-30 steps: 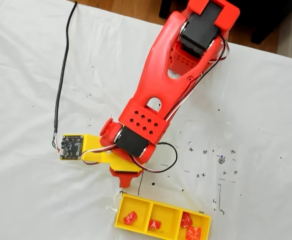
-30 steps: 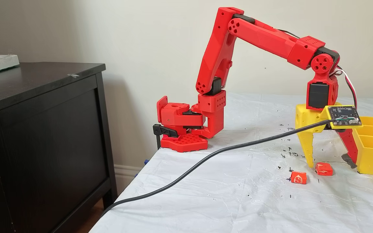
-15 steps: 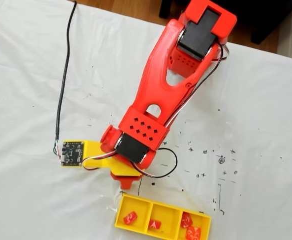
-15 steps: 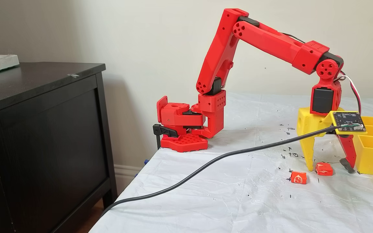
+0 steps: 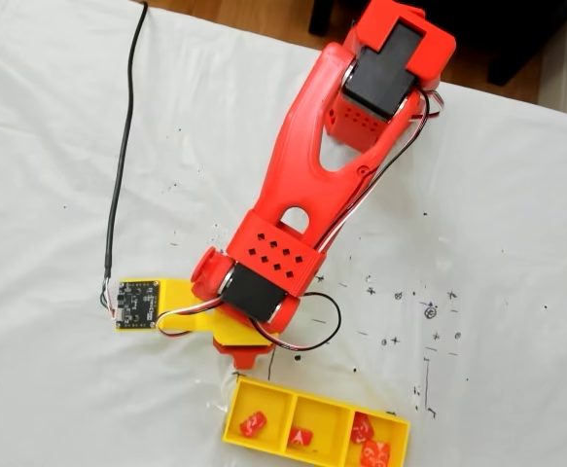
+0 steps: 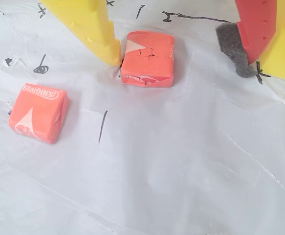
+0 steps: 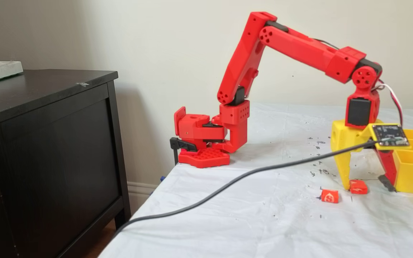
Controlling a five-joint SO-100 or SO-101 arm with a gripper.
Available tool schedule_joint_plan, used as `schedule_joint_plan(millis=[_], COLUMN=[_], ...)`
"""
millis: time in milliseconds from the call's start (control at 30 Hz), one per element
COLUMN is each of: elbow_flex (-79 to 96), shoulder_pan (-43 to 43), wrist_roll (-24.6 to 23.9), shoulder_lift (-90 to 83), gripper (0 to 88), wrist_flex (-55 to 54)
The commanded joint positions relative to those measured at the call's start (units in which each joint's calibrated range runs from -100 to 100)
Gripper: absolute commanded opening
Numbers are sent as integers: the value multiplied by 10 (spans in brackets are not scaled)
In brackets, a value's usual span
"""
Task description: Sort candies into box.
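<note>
In the wrist view my gripper (image 6: 177, 61) is open and down at the white sheet. One orange-red candy (image 6: 148, 58) lies between the fingers, against the yellow finger (image 6: 96, 29) and well apart from the red finger's grey foam pad (image 6: 232, 46). Another candy (image 6: 38, 112) lies loose to the left, outside the fingers. A fixed view from the side shows the gripper (image 7: 367, 185) astride the nearer candy (image 7: 357, 186), the other candy (image 7: 330, 196) left of it, and the yellow box (image 7: 412, 172) just right. From above, the box (image 5: 312, 401) holds several candies, such as one (image 5: 253, 423) in its left compartment.
A black cable (image 7: 228, 182) runs across the sheet to the yellow mount with a circuit board (image 5: 137, 304) on the gripper. The arm's base (image 7: 203, 143) is clamped at the table's edge. A dark cabinet (image 7: 48, 143) stands left of the table. Ink marks dot the sheet.
The gripper has come down and reached slightly farther out, so its fingertips now sit at the sheet on either side of the candy. Both loose candies stayed put.
</note>
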Motion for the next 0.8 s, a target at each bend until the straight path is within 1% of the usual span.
schedule_joint_plan(millis=[0,100,167,267,333,600,767], elbow_flex=[-39,-44,-54,-60,-57,-45,-36], shoulder_pan=[-1,-1,-1,1,-1,6,-23], wrist_roll=[0,-1,-3,-4,-1,-1,-10], shoulder_lift=[0,5,6,5,-5,-71,-151], gripper=[199,151,95,71,2,1,1], wrist_flex=[5,13,20,23,29,38,44])
